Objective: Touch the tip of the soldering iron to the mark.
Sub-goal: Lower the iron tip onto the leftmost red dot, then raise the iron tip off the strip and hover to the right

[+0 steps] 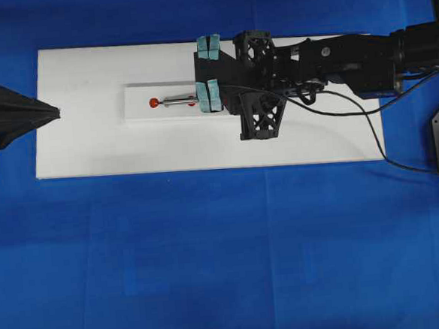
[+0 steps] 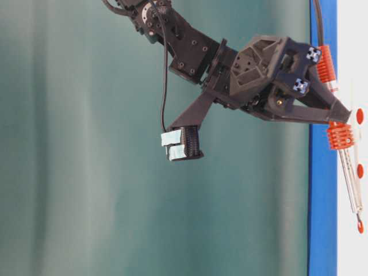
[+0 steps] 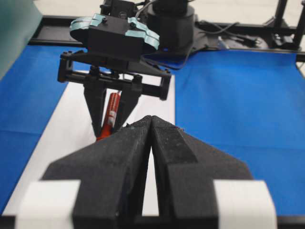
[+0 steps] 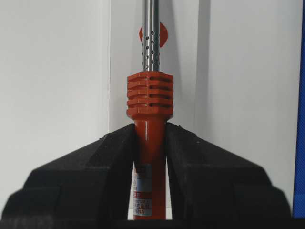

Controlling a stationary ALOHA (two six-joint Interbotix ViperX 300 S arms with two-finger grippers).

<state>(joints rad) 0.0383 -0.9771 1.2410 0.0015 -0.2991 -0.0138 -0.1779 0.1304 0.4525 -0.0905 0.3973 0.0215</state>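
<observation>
Your right fingers (image 4: 102,164) are clamped on the soldering iron (image 4: 149,143) just below its ribbed collar; its handle label is too small to read. Its tip (image 1: 160,102) meets the red mark (image 1: 153,103) on the white surface (image 1: 82,136). Your left fingers (image 3: 119,157) are pressed together

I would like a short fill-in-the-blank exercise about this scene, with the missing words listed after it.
1. The right gripper is shut on the ____.
2. The iron's handle is ____ in colour.
3. The left gripper holds ____.
4. The white board lies on a ____ cloth.

Missing words: soldering iron; red-orange; nothing; blue
</observation>
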